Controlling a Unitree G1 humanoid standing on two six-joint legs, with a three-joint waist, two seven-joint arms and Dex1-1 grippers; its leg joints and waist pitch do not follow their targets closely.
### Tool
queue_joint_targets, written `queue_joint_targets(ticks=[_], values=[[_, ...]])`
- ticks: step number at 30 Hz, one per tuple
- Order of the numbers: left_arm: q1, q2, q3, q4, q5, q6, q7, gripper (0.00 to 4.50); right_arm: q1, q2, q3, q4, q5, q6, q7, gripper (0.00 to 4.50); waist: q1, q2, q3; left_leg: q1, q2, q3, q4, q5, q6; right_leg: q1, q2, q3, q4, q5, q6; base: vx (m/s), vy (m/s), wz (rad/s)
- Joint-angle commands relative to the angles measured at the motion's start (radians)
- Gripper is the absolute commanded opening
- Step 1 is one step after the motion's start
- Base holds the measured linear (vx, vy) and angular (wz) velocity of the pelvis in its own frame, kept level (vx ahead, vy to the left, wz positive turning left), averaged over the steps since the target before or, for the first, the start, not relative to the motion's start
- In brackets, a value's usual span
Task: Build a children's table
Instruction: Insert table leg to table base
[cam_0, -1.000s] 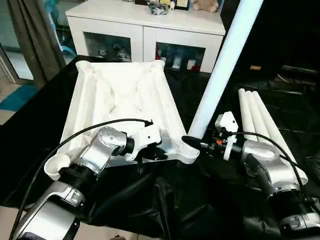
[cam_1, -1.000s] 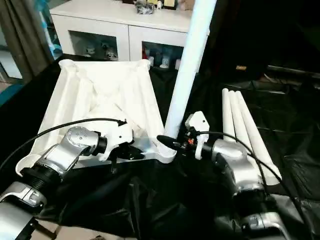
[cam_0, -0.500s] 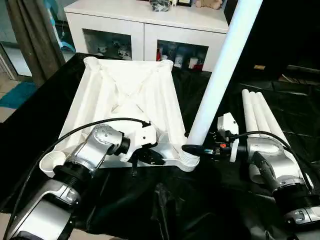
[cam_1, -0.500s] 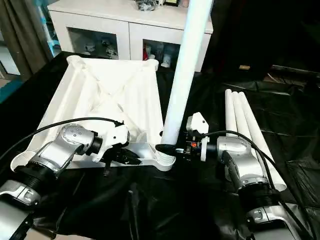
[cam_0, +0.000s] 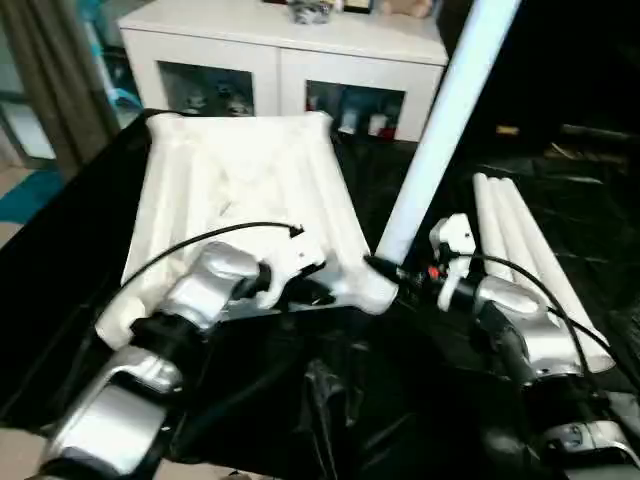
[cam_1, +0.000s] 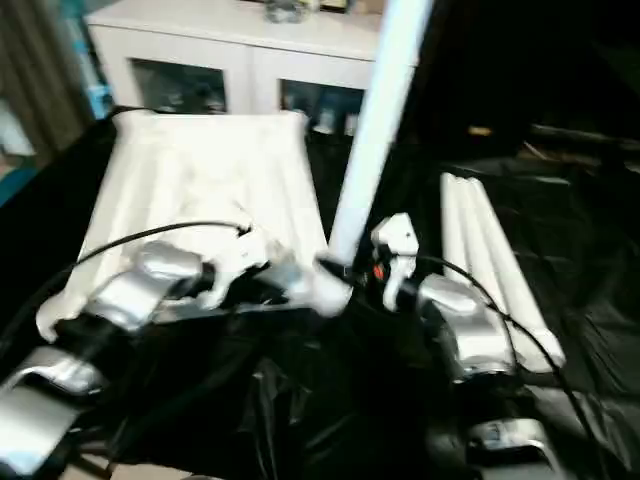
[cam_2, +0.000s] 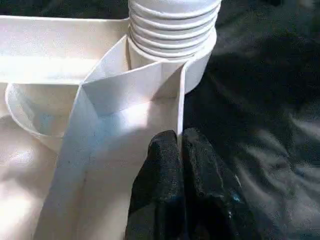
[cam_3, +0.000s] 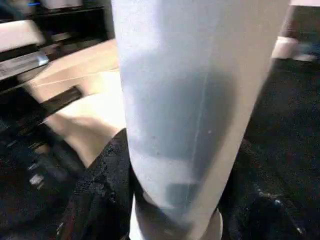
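Observation:
The white tabletop (cam_0: 240, 185) lies upside down on black cloth, ribbed underside up. One white leg (cam_0: 440, 120) stands tilted in the near right corner socket (cam_0: 372, 292); its ridged foot (cam_2: 172, 25) sits in that socket. My right gripper (cam_0: 388, 272) is shut on this leg just above the socket, a black finger (cam_3: 102, 192) on each side of the tube (cam_3: 195, 100). My left gripper (cam_2: 180, 137) is shut on a thin rib of the tabletop's near edge, close to the same corner. Three more legs (cam_0: 520, 245) lie side by side on the cloth at the right.
A white glass-door cabinet (cam_0: 280, 50) stands behind the tabletop. The black cloth (cam_0: 350, 400) is crumpled in front, between my forearms. A grey curtain (cam_0: 60, 80) hangs at the far left.
The whole picture has shifted, so the camera has moved. Both grippers keep their holds, and the leg stands in the socket as before.

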Motion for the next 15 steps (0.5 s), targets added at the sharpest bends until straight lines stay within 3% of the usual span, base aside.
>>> queue_joint_targets(ticks=[1,6,10,12,15], values=[[-0.104,-0.033,0.097,-0.013,-0.011,0.055,0.17,0.0,0.028,0.058,0.054,0.132,-0.072,0.07,-0.097,1.87,-0.002,0.006,-0.045,0.006,0.057,-0.025,-0.092,-0.253,-0.008,0.029,-0.091,0.047,-0.084,-0.248,-0.221,0.0,0.0,0.0],[-0.129,-0.106,0.123,-0.003,0.0,0.129,0.3,0.0,-0.054,0.136,0.042,0.246,-0.105,0.095,-0.266,1.87,-0.018,0.007,-0.05,-0.003,0.056,-0.027,-0.09,-0.197,0.001,0.04,-0.09,0.045,-0.075,-0.163,-0.239,0.0,0.0,0.0],[-0.124,-0.127,0.113,-0.01,0.015,0.145,0.335,0.0,-0.082,0.172,0.034,0.272,-0.112,0.105,-0.316,1.87,-0.014,0.006,-0.054,0.002,0.054,-0.02,-0.082,-0.134,0.046,0.043,-0.087,0.045,-0.067,-0.021,-0.269,0.0,0.0,0.0],[-0.124,-0.127,0.113,-0.01,0.015,0.145,0.335,0.0,-0.082,0.172,0.034,0.272,-0.112,0.105,-0.316,1.87,-0.013,0.007,-0.051,0.002,0.055,-0.02,-0.084,-0.144,0.055,0.043,-0.088,0.045,-0.07,-0.033,-0.27,0.0,0.0,0.0],[-0.124,-0.127,0.113,-0.01,0.015,0.145,0.335,0.0,-0.082,0.172,0.034,0.272,-0.112,0.105,-0.316,1.87,-0.013,0.007,-0.047,0.005,0.057,-0.021,-0.089,-0.197,0.04,0.041,-0.088,0.046,-0.078,-0.118,-0.258,0.0,0.0,0.0]])
